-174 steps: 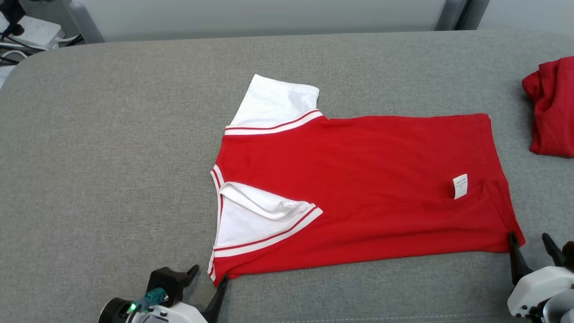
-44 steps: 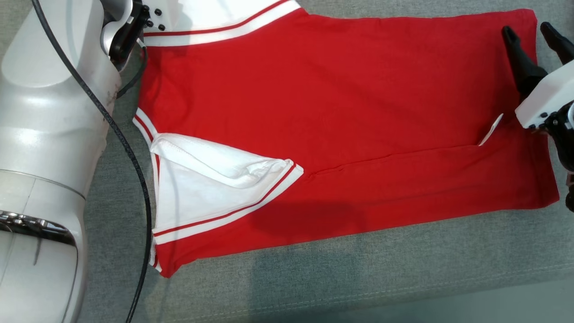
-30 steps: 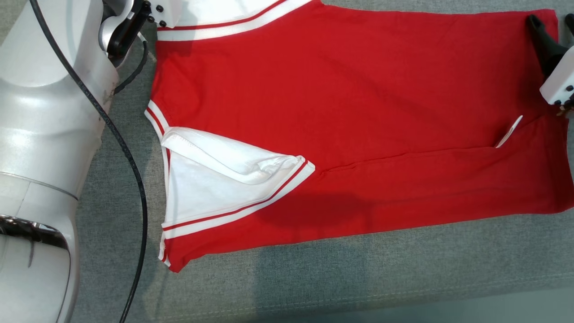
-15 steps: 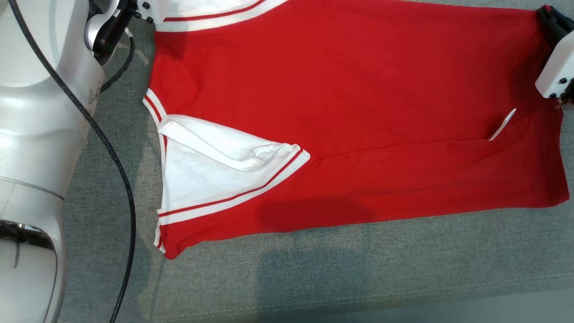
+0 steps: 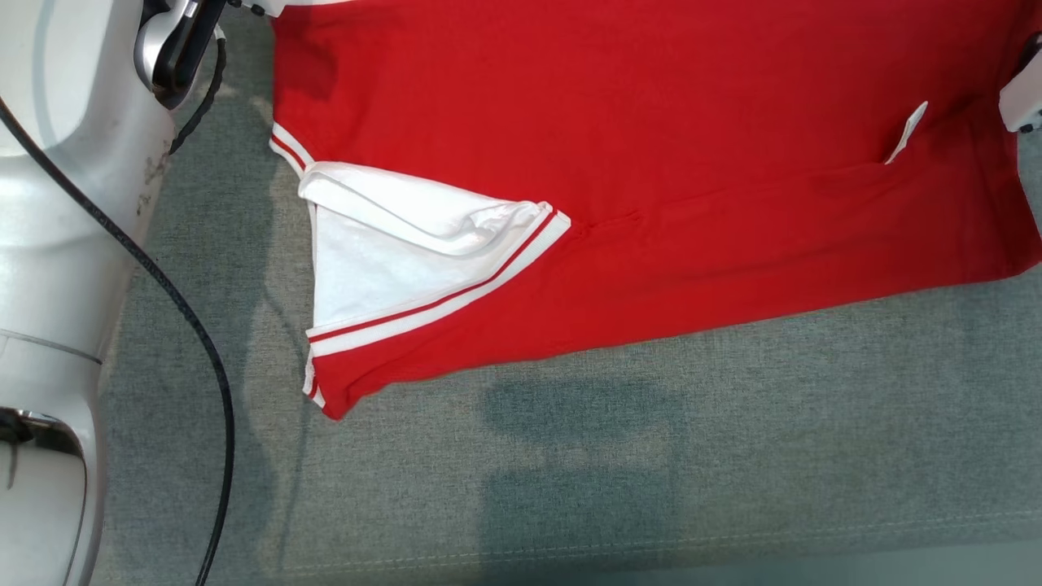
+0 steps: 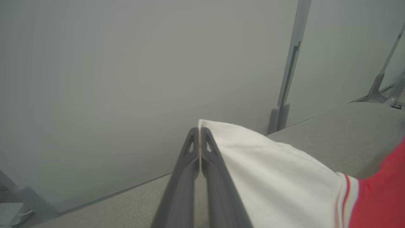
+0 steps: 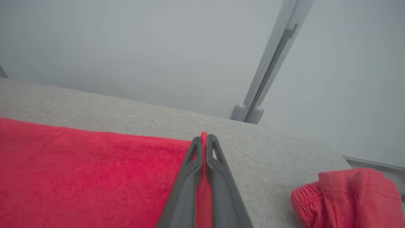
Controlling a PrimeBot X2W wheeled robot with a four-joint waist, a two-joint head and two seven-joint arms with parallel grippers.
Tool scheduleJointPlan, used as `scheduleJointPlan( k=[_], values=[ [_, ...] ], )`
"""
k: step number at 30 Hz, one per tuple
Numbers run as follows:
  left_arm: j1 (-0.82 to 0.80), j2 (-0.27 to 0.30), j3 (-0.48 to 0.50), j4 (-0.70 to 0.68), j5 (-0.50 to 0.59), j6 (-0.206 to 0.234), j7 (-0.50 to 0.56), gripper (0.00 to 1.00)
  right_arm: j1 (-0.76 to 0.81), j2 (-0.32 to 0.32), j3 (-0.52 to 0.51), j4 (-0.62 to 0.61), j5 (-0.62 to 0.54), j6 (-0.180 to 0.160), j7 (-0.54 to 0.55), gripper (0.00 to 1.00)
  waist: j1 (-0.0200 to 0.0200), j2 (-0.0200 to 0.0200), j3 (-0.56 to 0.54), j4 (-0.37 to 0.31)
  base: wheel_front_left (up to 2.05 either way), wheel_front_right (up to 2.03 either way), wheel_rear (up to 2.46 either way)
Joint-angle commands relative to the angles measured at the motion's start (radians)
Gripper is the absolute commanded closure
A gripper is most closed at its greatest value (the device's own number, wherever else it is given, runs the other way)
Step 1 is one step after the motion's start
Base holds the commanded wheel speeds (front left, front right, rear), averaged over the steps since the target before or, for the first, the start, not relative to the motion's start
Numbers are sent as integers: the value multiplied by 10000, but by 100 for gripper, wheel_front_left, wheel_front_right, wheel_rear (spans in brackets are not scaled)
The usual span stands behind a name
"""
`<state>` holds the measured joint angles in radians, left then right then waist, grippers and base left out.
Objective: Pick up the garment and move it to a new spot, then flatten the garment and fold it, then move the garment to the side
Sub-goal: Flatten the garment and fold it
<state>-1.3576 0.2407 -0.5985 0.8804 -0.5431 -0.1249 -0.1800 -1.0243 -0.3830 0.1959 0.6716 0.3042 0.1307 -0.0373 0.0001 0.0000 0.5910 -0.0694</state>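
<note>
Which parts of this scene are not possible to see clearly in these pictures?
Head view: far sleeve of the red shirt, cut off by the top edge.
Head view: the print on the white label, too small.
Right wrist view: the second red garment, cut off by the bottom edge; its kind is unclear.

Red garment (image 5: 651, 122) lies on grey table (image 5: 570, 488); white sleeve (image 5: 383, 260) folded inward; left arm (image 5: 57, 203) beside it.

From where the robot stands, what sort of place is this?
Probably a robot test lab: a fabric-covered grey table, plain partition panels with metal posts, and a red shirt laid out for folding.
</note>
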Motion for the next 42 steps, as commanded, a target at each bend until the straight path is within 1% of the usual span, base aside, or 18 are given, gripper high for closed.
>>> scheduleJointPlan(
  k=[1, 6, 11, 15, 17, 21, 27, 28, 30, 31, 38, 42],
  values=[
    [-12, 450, 213, -404, -67, 22, -231, 100, 140, -160, 206, -90, -68, 0, -474, 100, -1, 0, -71, 46, 0, 0, 0],
    [949, 690, 191, -1465, -190, -21, -700, 100, 694, -457, 836, 55, -109, 0, -1597, 100, -1, 0, -297, 139, 0, 0, 0],
    [2433, 1178, 445, -2979, -254, 26, -803, 100, 1466, -734, 1098, -185, -14, 0, -2126, 100, -1, 0, -533, 191, 0, 0, 0],
    [3747, 1607, 851, -4459, -67, 406, -813, 100, 2121, -876, 976, -645, 170, 0, -2230, 100, -1, 0, -670, 230, 0, 0, 0],
    [4384, 1813, 913, -5078, 86, 591, -815, 100, 2491, -828, 882, -995, 578, 0, -2237, 100, -1, 0, -736, 258, 0, 0, 0],
    [5323, 2031, 1057, -6083, 96, 875, -816, 100, 3158, -1046, 462, -1543, 1085, 0, -2241, 100, -1, 0, -823, 427, 0, 0, 0],
    [6365, 2229, 1055, -7358, 75, 1267, -799, 100, 3970, -1475, 125, -2439, 942, 0, -2243, 100, -1, 0, -884, 688, 0, 0, 0],
    [6693, 2269, 1084, -7757, 1, 1418, -771, 100, 4232, -1607, -11, -2749, 792, 0, -2243, 100, -1, 0, -912, 755, 0, 0, 0],
    [7033, 2314, 1111, -8144, -78, 1573, -726, 100, 4513, -1682, -211, -3022, 690, 0, -2243, 100, -1, 0, -956, 803, 0, 0, 0],
    [7033, 2314, 1111, -8144, -78, 1573, -726, 100, 4513, -1682, -211, -3022, 690, 0, -2243, 100, -1, 0, -956, 803, 0, 0, 0],
    [8257, 2428, 1162, -9352, -421, 2118, -444, 100, 5449, -1847, -673, -3371, 515, 0, -2244, 100, -1, 0, -1129, 916, 0, 0, 0],
    [8890, 2485, 1168, -9904, -592, 2418, -268, 100, 5889, -1904, -730, -3396, 609, 0, -2244, 100, -1, 0, -1193, 967, 0, 0, 0]
  ],
)
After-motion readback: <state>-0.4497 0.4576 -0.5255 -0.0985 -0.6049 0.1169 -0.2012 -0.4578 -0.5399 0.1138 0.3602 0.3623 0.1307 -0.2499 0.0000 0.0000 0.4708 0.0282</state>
